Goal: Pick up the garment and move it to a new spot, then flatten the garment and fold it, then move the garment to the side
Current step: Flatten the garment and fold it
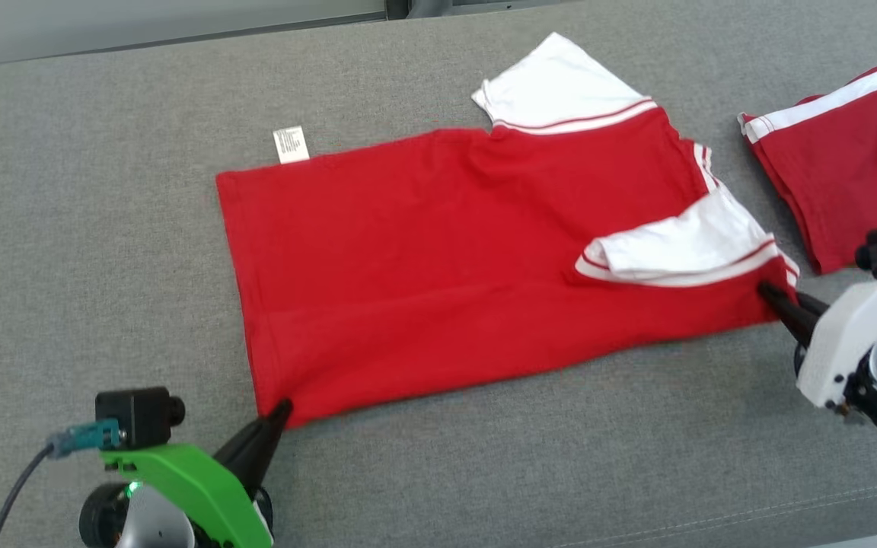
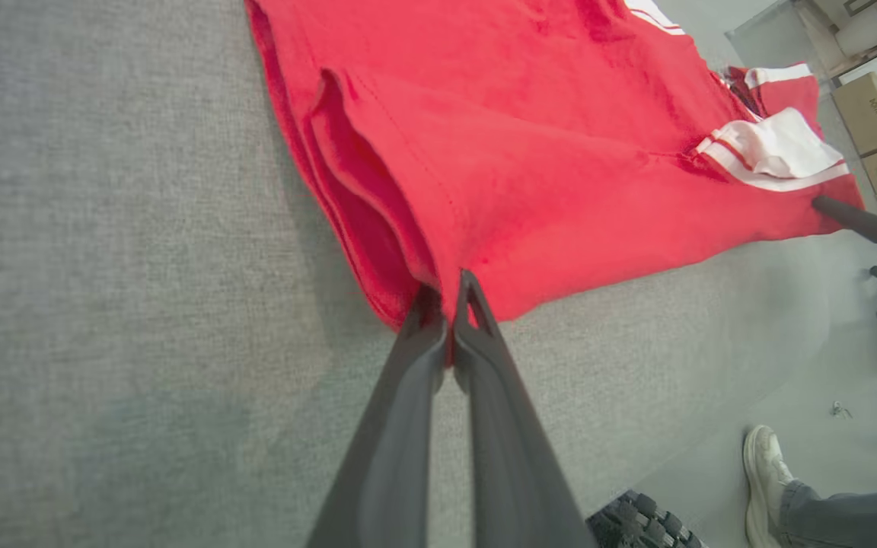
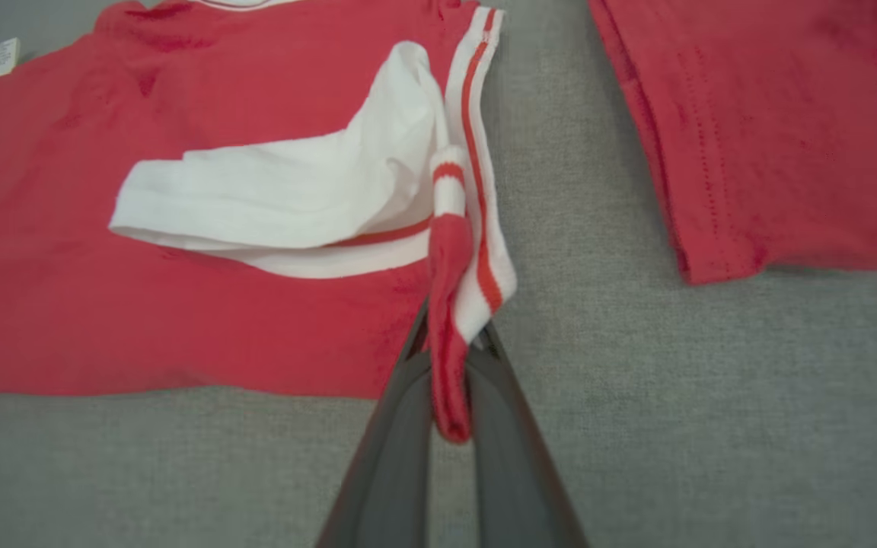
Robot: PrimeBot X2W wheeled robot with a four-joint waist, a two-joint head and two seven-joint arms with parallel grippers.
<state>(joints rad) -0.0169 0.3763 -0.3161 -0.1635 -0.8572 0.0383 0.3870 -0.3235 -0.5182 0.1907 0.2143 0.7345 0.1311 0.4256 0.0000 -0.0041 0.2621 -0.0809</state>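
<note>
Head view. Shirt (image 1: 438, 259) lies spread on the grey desk (image 1: 103, 304), hem to the left, collar end to the right. Near sleeve (image 1: 674, 251) is folded in over the body; far sleeve (image 1: 553, 80) sticks out. Left gripper (image 1: 280, 411) is clamped on the near-left hem corner. Right gripper (image 1: 770, 291) is clamped on the near-right shoulder corner. A second garment (image 1: 842, 160) lies to the right, apart from the shirt.

Left wrist view. Fingers (image 2: 404, 396) are pinched together on the hem corner. The layers gape just beside the tips, so I cannot tell whether both are caught.

Right wrist view. The striped edge is bunched between the closed fingers, with a red fold hanging through them.

Judgement: the near edge looks set to be pulled toward the near side, laid flat and let go. Lower both corners level and together. Keep the edge taut between them so the near sleeve stays tucked, then lay it flat on the near side. Keep the right gripper off the second garment.
</note>
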